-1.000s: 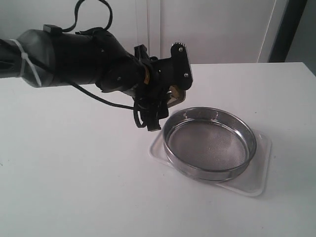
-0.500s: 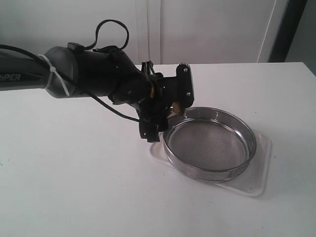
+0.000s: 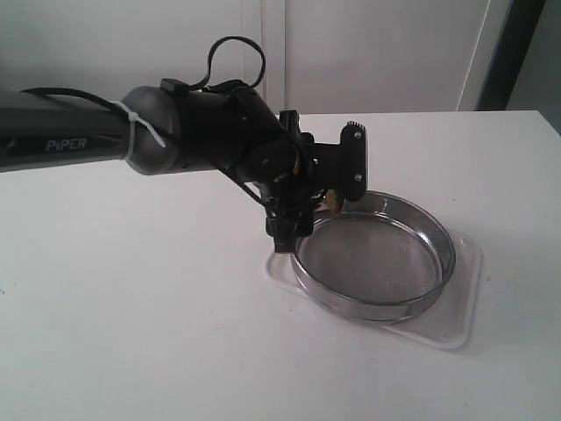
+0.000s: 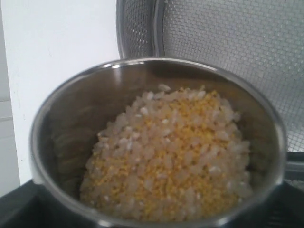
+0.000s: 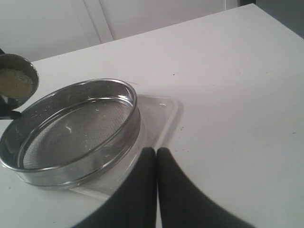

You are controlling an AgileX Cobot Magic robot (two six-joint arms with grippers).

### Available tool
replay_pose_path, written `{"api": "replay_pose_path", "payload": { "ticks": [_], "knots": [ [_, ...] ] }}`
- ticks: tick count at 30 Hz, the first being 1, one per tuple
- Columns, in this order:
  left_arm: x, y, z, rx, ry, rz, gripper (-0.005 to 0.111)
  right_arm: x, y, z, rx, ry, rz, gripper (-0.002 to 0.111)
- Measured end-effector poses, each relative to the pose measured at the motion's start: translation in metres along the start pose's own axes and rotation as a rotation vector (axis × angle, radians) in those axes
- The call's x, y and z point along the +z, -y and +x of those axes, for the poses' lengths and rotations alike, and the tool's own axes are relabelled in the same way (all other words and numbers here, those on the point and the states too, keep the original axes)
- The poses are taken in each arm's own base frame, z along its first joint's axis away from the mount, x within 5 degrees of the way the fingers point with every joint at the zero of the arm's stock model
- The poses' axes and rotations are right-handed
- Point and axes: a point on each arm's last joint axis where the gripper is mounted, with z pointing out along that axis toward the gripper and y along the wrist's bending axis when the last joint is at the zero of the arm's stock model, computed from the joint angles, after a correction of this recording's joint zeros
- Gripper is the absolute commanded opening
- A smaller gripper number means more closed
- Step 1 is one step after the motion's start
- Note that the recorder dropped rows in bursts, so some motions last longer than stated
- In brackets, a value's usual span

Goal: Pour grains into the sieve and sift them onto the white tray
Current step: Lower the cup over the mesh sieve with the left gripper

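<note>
Tabletop [image 3: 131, 333], white and matte, fills most of what we see in the exterior view, and the left arm [image 3: 175, 132] reaches across it from the left, a thick dark limb with black cabling looped over its wrist. Next in size is the white tray [image 3: 469, 263], lying flat on the table right of centre. The sieve [image 3: 377, 309] stands on it, its steel rim nearly spanning the tray (a strip of tray shows along the right and front edges). The left gripper [image 3: 320, 197] hangs at the sieve's left rim with its jaws spread wide around the steel cup [image 4: 61, 128], which is clamped between them. In the exterior view the fingers hide most of the cup, so we cannot say whether it touches the rim or hovers just above it. The right gripper [image 5: 156, 151], seen only by its own wrist camera, points toward the tray with its two black fingers pressed together and nothing between them. Smallest are the grains [image 4: 171, 156], yellow granules mixed with paler rice-like ones, heaped inside the cup, with the sieve's mesh just beyond the cup's lip.
</note>
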Motion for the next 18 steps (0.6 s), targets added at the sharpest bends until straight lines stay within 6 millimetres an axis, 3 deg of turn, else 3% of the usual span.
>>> {"api": "replay_pose_path", "payload": {
  "ticks": [18],
  "knots": [
    [0.015,0.009,-0.010,0.114,-0.018,0.035,0.000,0.000,0.000,0.000,-0.010,0.000,0.000,0.000]
  ]
}}
